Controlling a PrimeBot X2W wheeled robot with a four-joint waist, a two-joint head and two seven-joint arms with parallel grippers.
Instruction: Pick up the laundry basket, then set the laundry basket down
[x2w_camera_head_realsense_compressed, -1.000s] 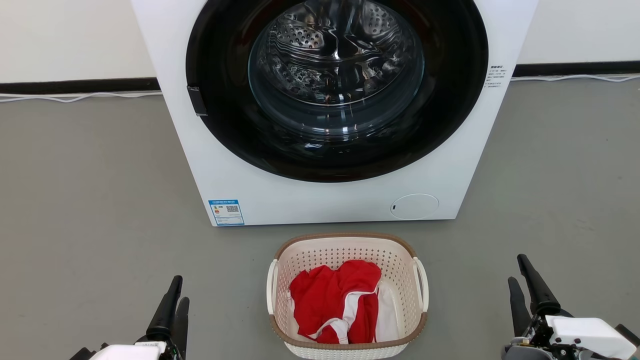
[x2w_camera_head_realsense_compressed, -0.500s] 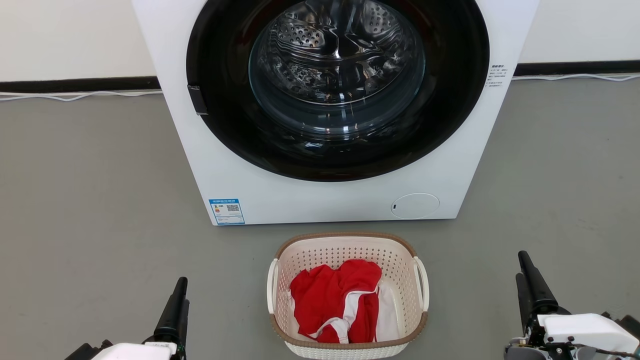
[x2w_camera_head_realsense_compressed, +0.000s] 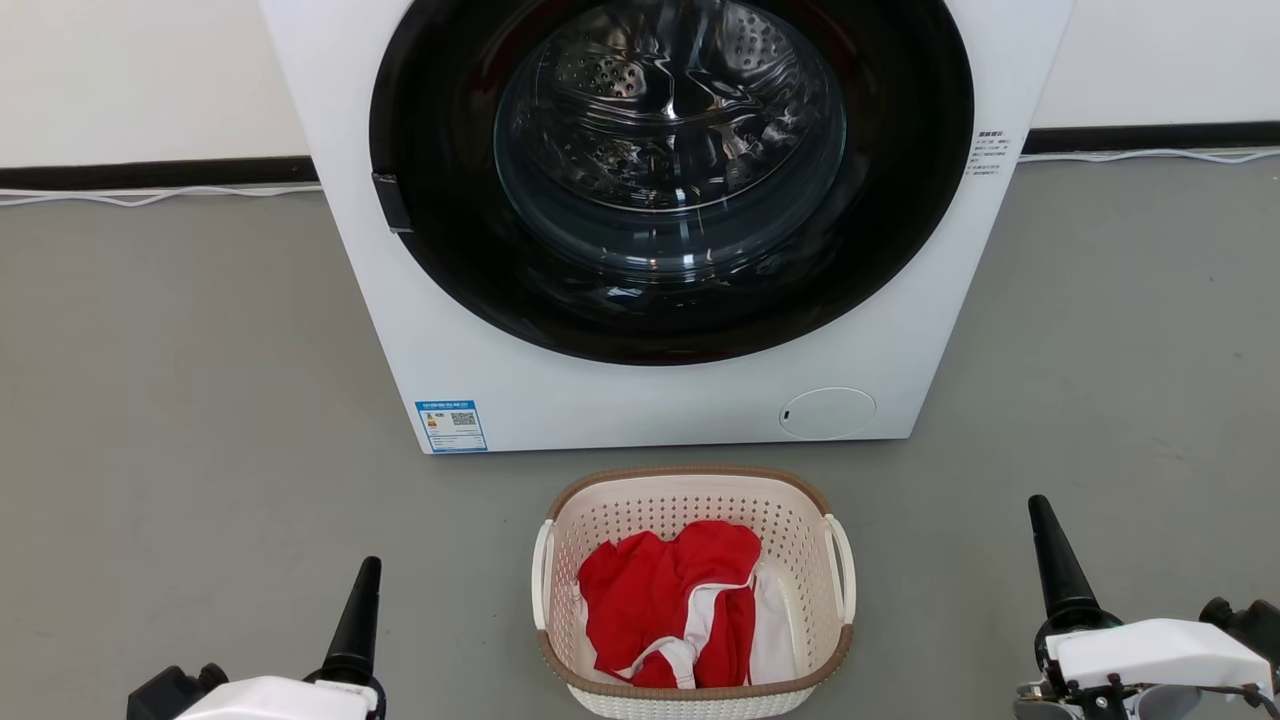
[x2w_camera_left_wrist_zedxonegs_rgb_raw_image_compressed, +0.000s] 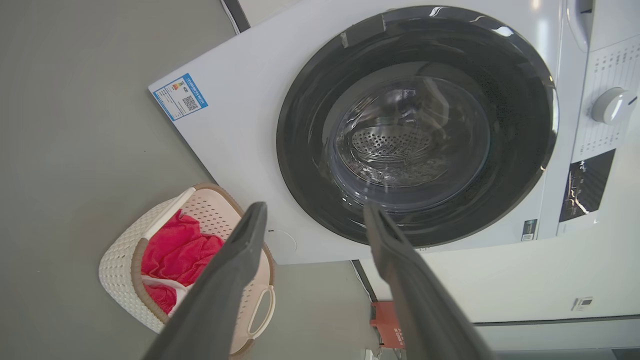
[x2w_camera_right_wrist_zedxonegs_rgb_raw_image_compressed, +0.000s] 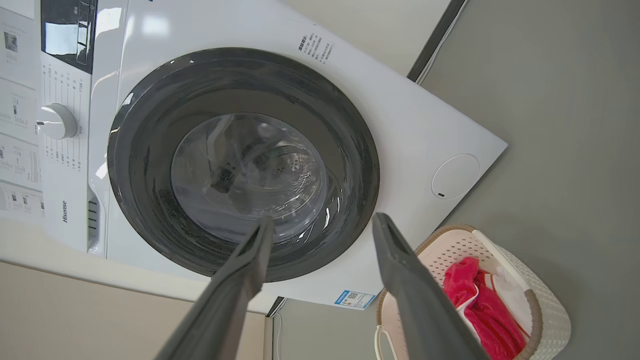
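Note:
The laundry basket (x2w_camera_head_realsense_compressed: 690, 500) stands on the grey floor just in front of the washing machine, cream-white and perforated, with a brown rim and a white handle on each side. A red garment with white trim (x2w_camera_head_realsense_compressed: 660, 590) lies inside it. My left gripper (x2w_camera_head_realsense_compressed: 366, 572) is low at the basket's left, well apart from it, and my right gripper (x2w_camera_head_realsense_compressed: 1038, 508) is off to its right. Each points up, turned edge-on. In the left wrist view my left gripper (x2w_camera_left_wrist_zedxonegs_rgb_raw_image_compressed: 315, 212) is open and empty, the basket (x2w_camera_left_wrist_zedxonegs_rgb_raw_image_compressed: 117, 262) lower left. My right gripper (x2w_camera_right_wrist_zedxonegs_rgb_raw_image_compressed: 325, 222) is open too, the basket (x2w_camera_right_wrist_zedxonegs_rgb_raw_image_compressed: 555, 312) lower right.
The white washing machine (x2w_camera_head_realsense_compressed: 640, 410) with its dark round door (x2w_camera_head_realsense_compressed: 670, 180) rises right behind the basket. A white cable (x2w_camera_head_realsense_compressed: 150, 194) runs along the wall's black skirting. Grey floor (x2w_camera_head_realsense_compressed: 200, 400) spreads on both sides. A small red box (x2w_camera_left_wrist_zedxonegs_rgb_raw_image_compressed: 386, 320) sits by the wall.
Both grippers have rolled, so each pair of fingers now lines up as one spike in the head view. The left stayed at about the same height. The basket has stayed put.

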